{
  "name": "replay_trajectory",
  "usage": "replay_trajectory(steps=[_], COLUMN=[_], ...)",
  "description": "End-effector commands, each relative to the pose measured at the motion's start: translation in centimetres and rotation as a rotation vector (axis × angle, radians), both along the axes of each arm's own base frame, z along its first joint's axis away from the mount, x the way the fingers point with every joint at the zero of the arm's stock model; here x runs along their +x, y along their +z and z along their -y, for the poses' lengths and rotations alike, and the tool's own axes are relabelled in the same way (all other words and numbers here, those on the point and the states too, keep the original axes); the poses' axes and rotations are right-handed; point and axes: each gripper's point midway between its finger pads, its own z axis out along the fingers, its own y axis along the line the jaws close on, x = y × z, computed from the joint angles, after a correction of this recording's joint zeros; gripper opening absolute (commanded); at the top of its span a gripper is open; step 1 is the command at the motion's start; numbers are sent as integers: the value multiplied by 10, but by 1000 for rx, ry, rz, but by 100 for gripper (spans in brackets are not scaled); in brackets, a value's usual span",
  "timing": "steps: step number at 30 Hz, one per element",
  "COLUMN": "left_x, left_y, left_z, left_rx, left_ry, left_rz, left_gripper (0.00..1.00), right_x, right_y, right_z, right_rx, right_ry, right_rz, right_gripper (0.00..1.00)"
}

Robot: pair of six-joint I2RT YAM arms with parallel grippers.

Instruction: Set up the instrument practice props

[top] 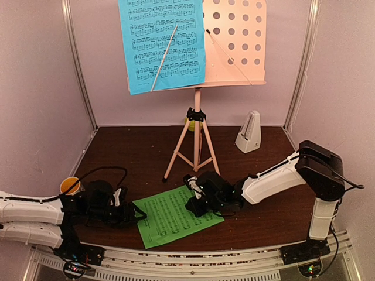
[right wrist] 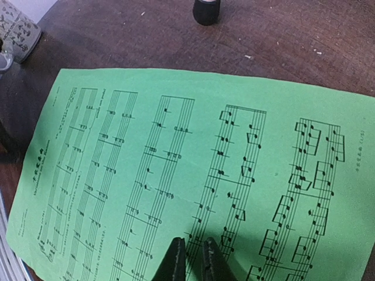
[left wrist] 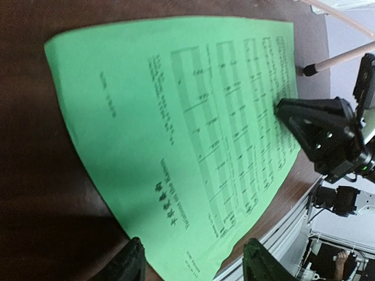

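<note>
The pink music stand [top: 234,41] stands on its tripod at the back, with the blue music sheet [top: 161,44] resting on its left half. The white metronome [top: 249,133] is to its right. The green music sheet [top: 176,215] lies flat on the table in front. My left gripper [top: 133,213] is open at the sheet's left edge; in the left wrist view that gripper [left wrist: 196,266] straddles the near edge of the green sheet [left wrist: 176,129]. My right gripper [right wrist: 193,257] has its tips on the green sheet [right wrist: 176,146], jaws nearly together with nothing between them.
A white mug [top: 70,185] with an orange inside sits at the left by my left arm. A lime-green bowl [top: 187,123] peeks out behind the stand's pole. A tripod foot [right wrist: 206,10] stands just beyond the green sheet. Walls enclose three sides.
</note>
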Motion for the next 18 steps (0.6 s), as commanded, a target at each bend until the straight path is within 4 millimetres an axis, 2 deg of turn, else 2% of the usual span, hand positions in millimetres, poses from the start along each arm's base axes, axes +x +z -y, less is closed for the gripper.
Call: replay_trajectory(steps=[1, 9, 18], left_x=[-23, -48, -61], left_y=[-7, -16, -23], left_z=[-3, -1, 38], left_rx=[-47, -67, -163], left_ry=[31, 53, 29], left_rz=[-112, -213, -289], left_gripper=[59, 60, 60], right_x=[10, 19, 18], right_y=[-23, -26, -28], right_z=[11, 22, 25], right_rx=[-71, -106, -112], right_ry=[-92, -148, -157], right_rz=[-24, -17, -26], right_gripper=[12, 11, 10])
